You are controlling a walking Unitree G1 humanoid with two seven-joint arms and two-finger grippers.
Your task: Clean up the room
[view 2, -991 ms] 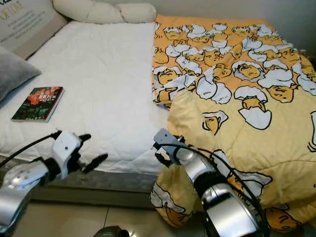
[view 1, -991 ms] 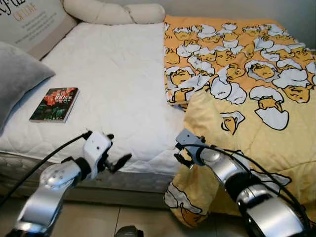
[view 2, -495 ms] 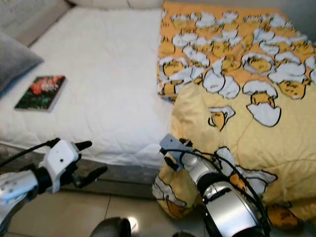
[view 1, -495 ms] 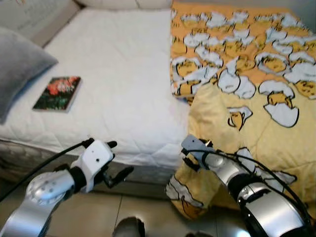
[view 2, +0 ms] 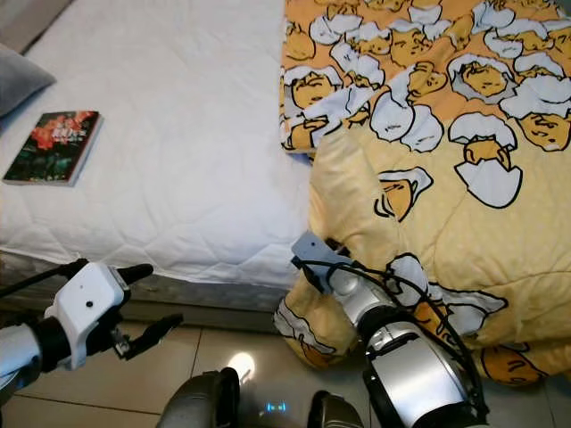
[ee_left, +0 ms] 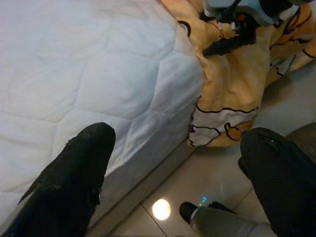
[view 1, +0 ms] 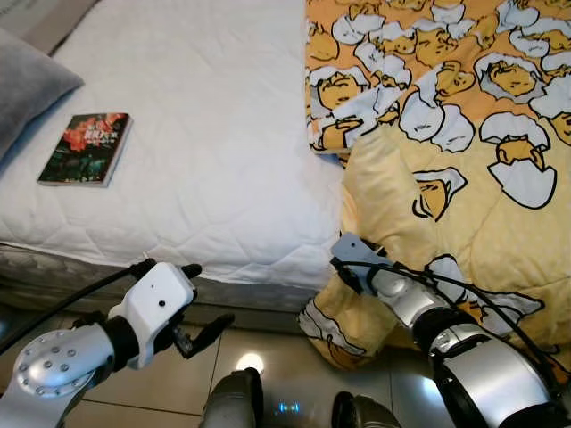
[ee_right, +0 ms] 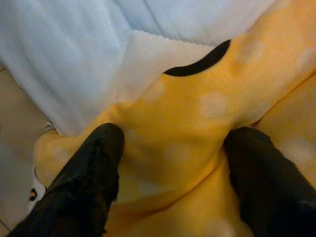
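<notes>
A: How far along does the tidying look, going left to right?

B: Barely begun, I'd judge. At far left a grey pillow (view 1: 27,89) lies at the edge of the bed (view 1: 205,134). Just beside it a book (view 1: 86,149) lies flat on the white mattress, touching nothing else, so it's not yet put away.

A: And the left gripper (view 1: 198,303)?

B: Released, its fingers spread and holding nothing. It hangs in front of the mattress's near edge, above the tiled floor (view 1: 268,379), well apart from the book.

A: Then the middle?

B: Bare quilted mattress. Right of that, the yellow duvet (view 1: 446,134) with its egg-cartoon print covers only the right part of the bed. One corner is folded back on itself, and the near end spills over the bed's edge, bunched down onto the floor.

A: Is the right gripper (ee_right: 168,148) on it?

B: Yes. It's at the hanging fold by the bed's corner. The wrist view shows yellow fabric bunched between its two fingers (ee_right: 89,168), but they are spread wide, not yet grasping the duvet.

A: So what's left?

B: Spreading the duvet and dealing with the book, most likely.

A: Any writing?

B: The book's cover has white lettering, too small to read. No brand is legible anywhere.
</notes>
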